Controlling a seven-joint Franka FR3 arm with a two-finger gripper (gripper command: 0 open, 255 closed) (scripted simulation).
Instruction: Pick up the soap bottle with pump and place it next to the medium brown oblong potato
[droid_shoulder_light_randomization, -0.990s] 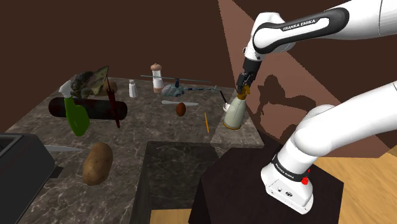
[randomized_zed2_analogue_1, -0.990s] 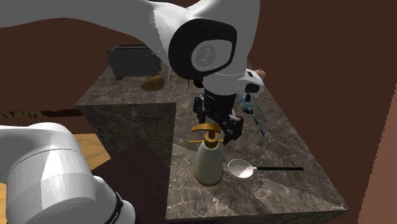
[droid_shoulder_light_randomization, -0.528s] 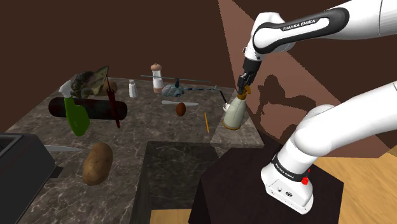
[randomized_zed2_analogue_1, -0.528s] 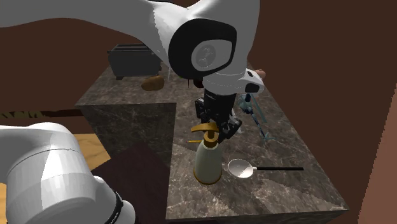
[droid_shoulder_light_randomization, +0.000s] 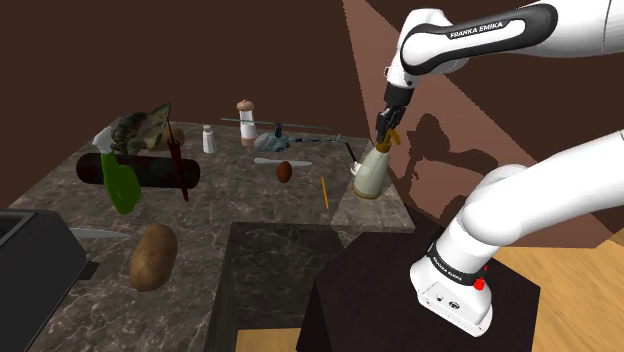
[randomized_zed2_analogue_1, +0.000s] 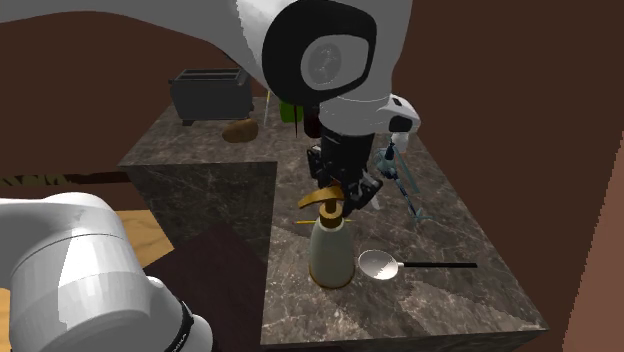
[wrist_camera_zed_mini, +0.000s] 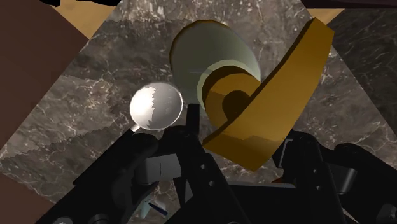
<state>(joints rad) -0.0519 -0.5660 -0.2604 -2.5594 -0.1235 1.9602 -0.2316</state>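
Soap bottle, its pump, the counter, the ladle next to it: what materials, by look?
Cream round soap bottle: smooth, matte, opaque; plastic or ceramic, unclear. Its ochre curved pump head: flat colour, no glint; likely plastic, not brass. Dark veined countertop: pale veins, marble-like stone. Ladle with pale round bowl: bright sheen, perhaps metal; handle thin, black.

Soap bottle (droid_shoulder_light_randomization: 371, 176) between black jaws

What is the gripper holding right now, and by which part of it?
The soap bottle, gripped by its gold pump head: the gripper has its jaws shut on the pump, above the cream body.
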